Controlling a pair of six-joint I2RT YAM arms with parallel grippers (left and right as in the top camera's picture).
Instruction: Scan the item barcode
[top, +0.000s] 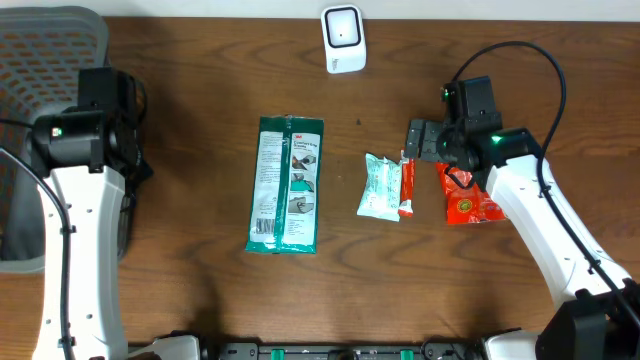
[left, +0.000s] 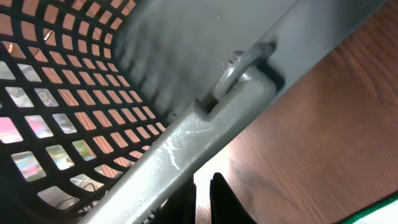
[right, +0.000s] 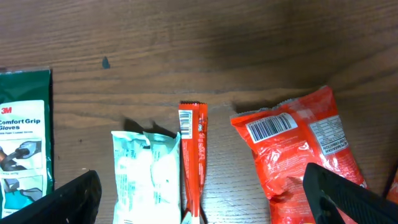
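Observation:
Five items lie on the wooden table: a green 3M gloves pack (top: 287, 184), a pale mint packet (top: 380, 187), a thin red stick pack (top: 407, 188), a red snack bag (top: 468, 195) and another red pack beside it. The snack bag's barcode (right: 270, 127) faces up in the right wrist view. A white scanner (top: 343, 39) stands at the far edge. My right gripper (right: 205, 199) hovers wide open above the mint packet (right: 146, 174) and the stick pack (right: 193, 158), holding nothing. My left gripper (left: 202, 196) is shut and empty, beside the rim of a grey basket (left: 186, 140).
The grey mesh basket (top: 45, 60) fills the far left corner, and my left arm (top: 80, 200) runs along it. The right arm's black cable (top: 520, 55) loops over the table's right side. Bare wood shows between the gloves pack and the basket.

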